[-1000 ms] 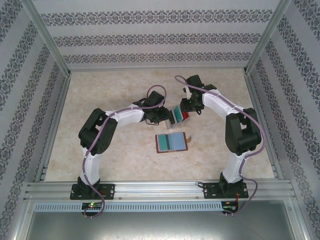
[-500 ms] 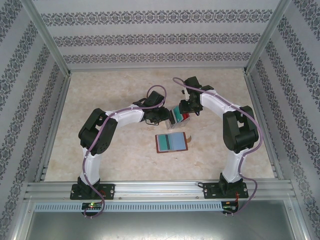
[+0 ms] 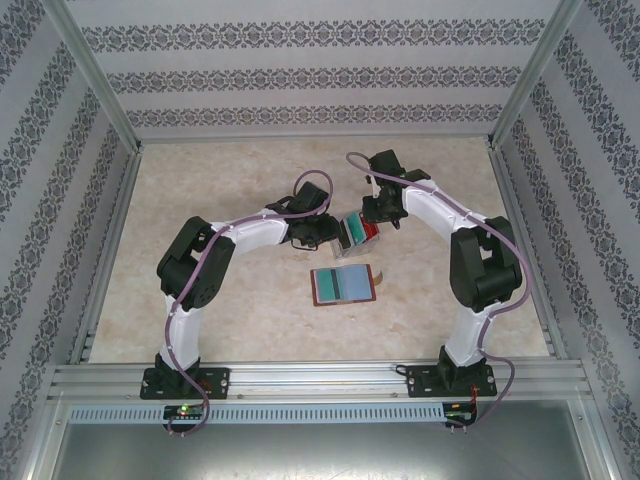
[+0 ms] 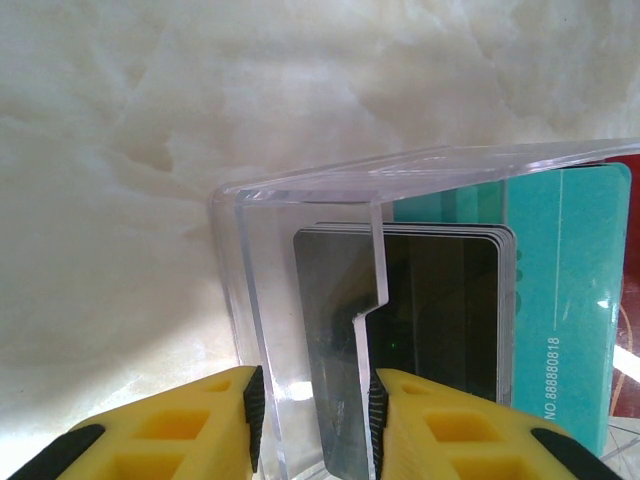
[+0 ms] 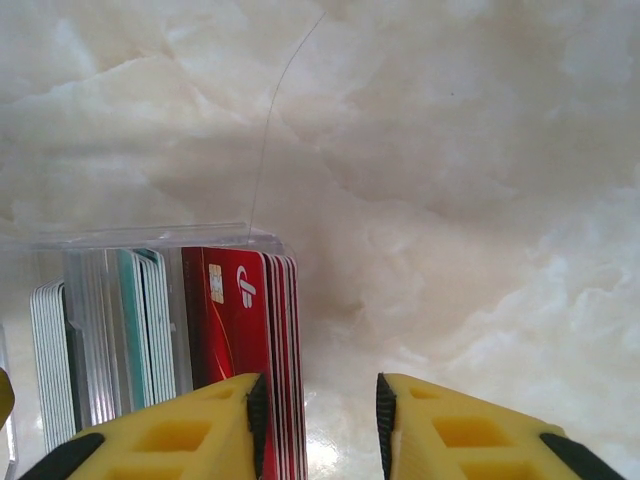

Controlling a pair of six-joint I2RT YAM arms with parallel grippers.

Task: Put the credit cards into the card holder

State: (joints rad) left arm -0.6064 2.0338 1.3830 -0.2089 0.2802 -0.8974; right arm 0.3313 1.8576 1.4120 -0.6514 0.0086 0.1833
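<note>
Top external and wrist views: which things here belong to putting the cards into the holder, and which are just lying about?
Part of the job:
- red credit cards
- teal card
- dark grey cards
- card holder, lying open
- clear tray, which holds the cards

Not the job's own:
- table
- patterned walls

Jaws: yellow fingers with moulded hollow cells; black pads on the inner faces.
Arms: white links behind the jaws, bulky black joint housings.
Cables: purple cables looping from each wrist back along the arm.
Bases: black bases, farthest from the jaws.
</note>
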